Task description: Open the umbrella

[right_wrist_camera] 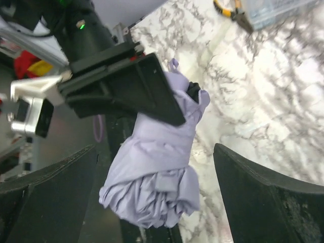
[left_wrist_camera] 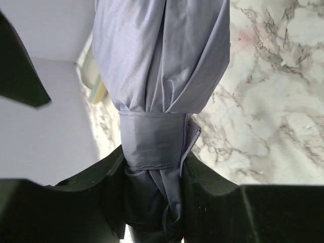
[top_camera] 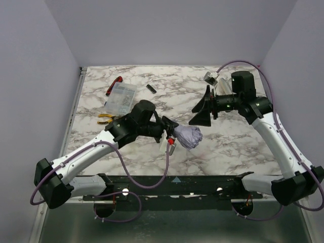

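You had the left gripper [left_wrist_camera: 153, 154] pinching the umbrella [top_camera: 188, 135], one dark finger [left_wrist_camera: 101, 185] pressed against each side of the bundle at its closure strap [left_wrist_camera: 152, 139]. The umbrella was folded, with the strap wrapped round the pale lavender fabric and the gathered end bulging out past the fingers. It hung above the marble table [top_camera: 233, 147] toward the near middle, its bunched end pointing to your right arm. Your right gripper [top_camera: 201, 107] was spread wide and held nothing; it hovered farther back and to the right, apart from the umbrella. In its wrist view the bundle sat in the gap between the two parted fingers [right_wrist_camera: 50, 187] without touching either. There was a clear plastic box [top_camera: 120, 98] at the back left of the table. It held a jumble of small pieces, too small to identify, and I could not tell whether its lid was on. Yellow-handled pliers [top_camera: 105, 117] lay just beside its near edge, and a red-handled tool [top_camera: 114, 85] lay just beyond its far corner. A small black stick [top_camera: 150, 88] lay on the marble to the right of the box, near it but apart.
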`<state>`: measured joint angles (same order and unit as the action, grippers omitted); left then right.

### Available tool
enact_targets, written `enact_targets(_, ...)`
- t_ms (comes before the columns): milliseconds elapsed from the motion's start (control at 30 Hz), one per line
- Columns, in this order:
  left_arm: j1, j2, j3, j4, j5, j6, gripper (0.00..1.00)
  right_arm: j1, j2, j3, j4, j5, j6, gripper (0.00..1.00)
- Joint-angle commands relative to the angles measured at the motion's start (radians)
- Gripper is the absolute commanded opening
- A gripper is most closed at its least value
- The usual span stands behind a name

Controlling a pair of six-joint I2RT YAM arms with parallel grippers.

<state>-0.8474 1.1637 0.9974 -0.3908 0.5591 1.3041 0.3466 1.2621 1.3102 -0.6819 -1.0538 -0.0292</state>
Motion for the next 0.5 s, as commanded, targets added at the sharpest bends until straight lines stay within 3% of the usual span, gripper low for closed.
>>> enact_targets(0, 0.093, 0.055, 0.175, -0.143, 0.201, -0.302, 0.00, 0.027, -0.089, 0.021, -0.010, 0.098, -0.118, 0.98)
enact_targets(267, 0.146, 0.143, 0.311, -0.183, 0.296, -0.419, 0.00, 0.255, -0.089, 0.029, -0.018, 0.435, -0.275, 1.00)
enact_targets(467, 0.178, 0.152, 0.342, -0.210, 0.386, -0.434, 0.00, 0.292, -0.087, -0.014, -0.023, 0.600, -0.409, 0.99)
